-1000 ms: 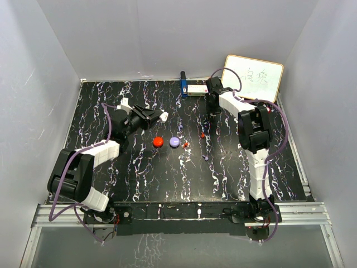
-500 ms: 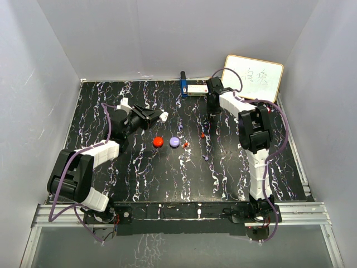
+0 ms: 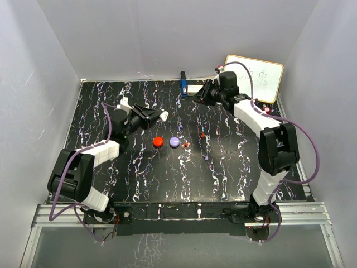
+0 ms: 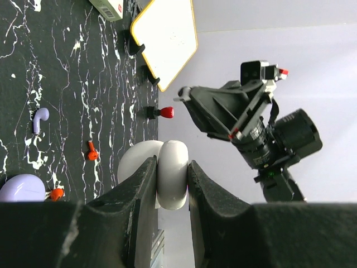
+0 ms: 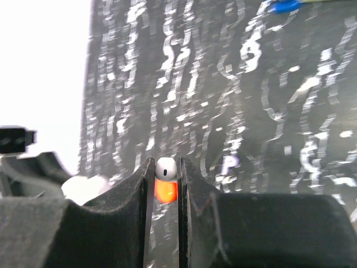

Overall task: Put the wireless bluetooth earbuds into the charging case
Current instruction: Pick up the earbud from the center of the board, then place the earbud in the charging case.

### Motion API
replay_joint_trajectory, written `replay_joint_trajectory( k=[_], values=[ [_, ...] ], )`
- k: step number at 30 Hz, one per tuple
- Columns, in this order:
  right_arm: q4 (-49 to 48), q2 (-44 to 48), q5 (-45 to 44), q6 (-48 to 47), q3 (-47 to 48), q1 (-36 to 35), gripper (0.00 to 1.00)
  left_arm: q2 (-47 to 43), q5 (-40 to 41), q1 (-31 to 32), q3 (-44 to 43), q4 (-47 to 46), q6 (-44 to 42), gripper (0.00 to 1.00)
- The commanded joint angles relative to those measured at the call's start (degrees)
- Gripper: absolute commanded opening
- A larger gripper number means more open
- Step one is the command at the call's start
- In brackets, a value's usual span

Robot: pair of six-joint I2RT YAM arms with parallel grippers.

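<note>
Pale grey walls (image 3: 167, 33) are enclosing the black, white-veined surface (image 3: 167, 173) on three sides; a whiteboard (image 3: 269, 78) is leaning at its far right corner, a metal rail (image 3: 301, 211) running along its near edge.

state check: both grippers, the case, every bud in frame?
left gripper: jaws shut on the charging case.
charging case: clamped; lid looks open.
right gripper: jaws shut on the white earbud.
white earbud: pinched, not in the case.
purple earbud: loose on the table.
two red pieces: loose on the table.
</note>
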State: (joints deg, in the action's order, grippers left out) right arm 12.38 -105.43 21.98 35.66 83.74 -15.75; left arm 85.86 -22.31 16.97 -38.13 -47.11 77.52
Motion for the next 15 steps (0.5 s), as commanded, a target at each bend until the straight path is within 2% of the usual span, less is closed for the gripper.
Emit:
replay_joint_trajectory(
  k=[1, 9, 15],
  values=[
    [-24.28, 4.21, 14.27, 17.40, -10.19, -0.30, 0.00, 1.35, -0.94, -0.27, -1.15, -4.91, 0.96, 0.00],
    [-41.76, 8.38, 18.30, 27.76, -17.89, -1.40, 0.00, 6.12, -1.94, -0.21, -3.09, -12.07, 4.84, 0.00],
    [-54.92, 7.60, 19.31, 36.28, -21.74, -3.37, 0.00, 7.95, -2.54, -0.25, -3.44, -16.09, 7.11, 0.00]
  ],
)
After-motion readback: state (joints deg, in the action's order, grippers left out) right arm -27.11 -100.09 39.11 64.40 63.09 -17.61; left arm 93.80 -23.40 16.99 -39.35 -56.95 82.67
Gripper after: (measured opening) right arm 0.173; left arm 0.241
